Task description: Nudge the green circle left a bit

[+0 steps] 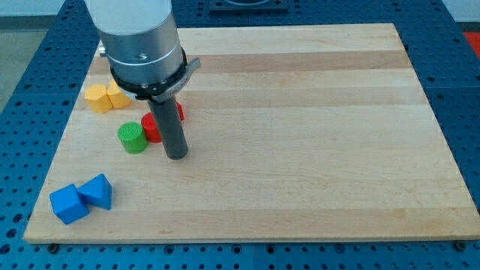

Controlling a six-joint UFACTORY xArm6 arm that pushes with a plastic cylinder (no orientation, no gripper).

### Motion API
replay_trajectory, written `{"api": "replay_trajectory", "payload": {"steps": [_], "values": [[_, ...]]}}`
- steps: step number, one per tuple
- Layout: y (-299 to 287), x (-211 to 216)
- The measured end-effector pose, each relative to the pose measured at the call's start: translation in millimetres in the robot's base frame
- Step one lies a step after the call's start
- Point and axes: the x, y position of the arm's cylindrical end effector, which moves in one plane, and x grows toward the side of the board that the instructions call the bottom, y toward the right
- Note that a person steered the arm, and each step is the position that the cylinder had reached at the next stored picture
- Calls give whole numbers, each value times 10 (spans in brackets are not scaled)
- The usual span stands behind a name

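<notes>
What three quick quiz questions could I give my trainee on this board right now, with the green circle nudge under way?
1. True or false: my tip lies to the view's right of the green circle.
2. Which blocks sit nearest the view's bottom-left corner of the board? A) yellow blocks B) blue blocks C) red blocks
3. Fill in: the block partly hidden behind the rod is coloured ____.

Key: 1 true. 2 B, the blue blocks; the yellow blocks lie nearer the view's top. 3 red, the red block, whose shape is partly hidden.
</notes>
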Motion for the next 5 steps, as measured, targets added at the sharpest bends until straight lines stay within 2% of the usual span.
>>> {"api": "replay_trajectory", "payload": {"steps": [3, 5], "values": [[-81, -299], [-286, -297]]}}
